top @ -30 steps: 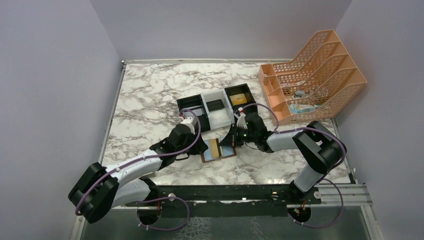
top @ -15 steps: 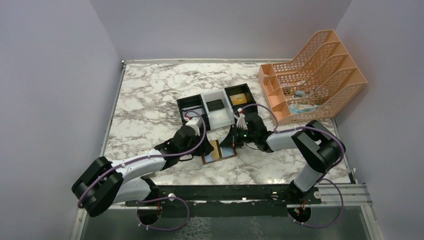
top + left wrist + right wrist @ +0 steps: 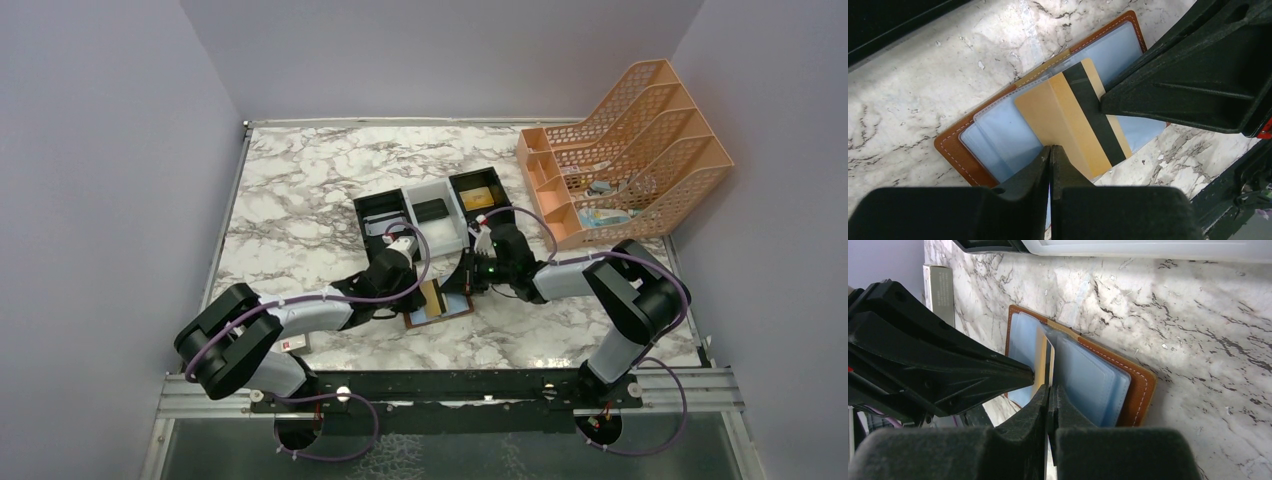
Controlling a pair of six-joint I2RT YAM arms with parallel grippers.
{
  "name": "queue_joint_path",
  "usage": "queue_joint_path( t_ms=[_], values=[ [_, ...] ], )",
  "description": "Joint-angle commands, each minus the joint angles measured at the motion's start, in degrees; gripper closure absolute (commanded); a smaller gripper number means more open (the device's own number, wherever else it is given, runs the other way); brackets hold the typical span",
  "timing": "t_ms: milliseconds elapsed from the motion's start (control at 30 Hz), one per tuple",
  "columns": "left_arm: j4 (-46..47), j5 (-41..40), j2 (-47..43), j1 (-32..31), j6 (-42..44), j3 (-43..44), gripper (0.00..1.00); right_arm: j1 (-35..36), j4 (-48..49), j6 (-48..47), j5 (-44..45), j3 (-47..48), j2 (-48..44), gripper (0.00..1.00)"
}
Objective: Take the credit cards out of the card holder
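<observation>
The brown card holder (image 3: 415, 320) lies open on the marble table in front of the tray, its blue-grey pockets up; it also shows in the left wrist view (image 3: 955, 150) and the right wrist view (image 3: 1140, 385). A gold credit card (image 3: 1068, 115) with a black stripe sticks partly out of the pockets (image 3: 1043, 355). My right gripper (image 3: 1049, 387) is shut on this card's edge, and it also shows in the top view (image 3: 457, 284). My left gripper (image 3: 1050, 147) is shut, with its tips against the card's opposite edge (image 3: 420, 288). Other cards in the holder are hidden.
The black-white-black tray (image 3: 409, 203) stands just behind the holder, with a dark item in the white part and a gold card (image 3: 478, 197) in the right part. An orange file rack (image 3: 630, 150) stands at the back right. A small pale grey box (image 3: 939, 290) lies at the front left.
My left arm has come down a little, and its gripper has shut at the gold card. The right gripper and the holder have stayed in place.
</observation>
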Motion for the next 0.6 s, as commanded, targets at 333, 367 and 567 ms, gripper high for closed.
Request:
queue_joint_path(
  t_ms=[333,367,567],
  values=[
    [-3.09,-3.56,1.48,-1.81,1.39,1.01,0.95,0.48,3.80,0.26,-4.58,0.26,1.56,0.79],
    [-3.06,-3.62,1.50,-1.91,1.41,1.00,0.95,0.49,4.30,0.39,-5.07,0.22,1.85,0.78],
    [-3.87,-4.24,0.51,-2.25,1.40,1.08,0.96,0.48,4.96,0.04,-6.48,0.49,3.01,0.77]
  ],
)
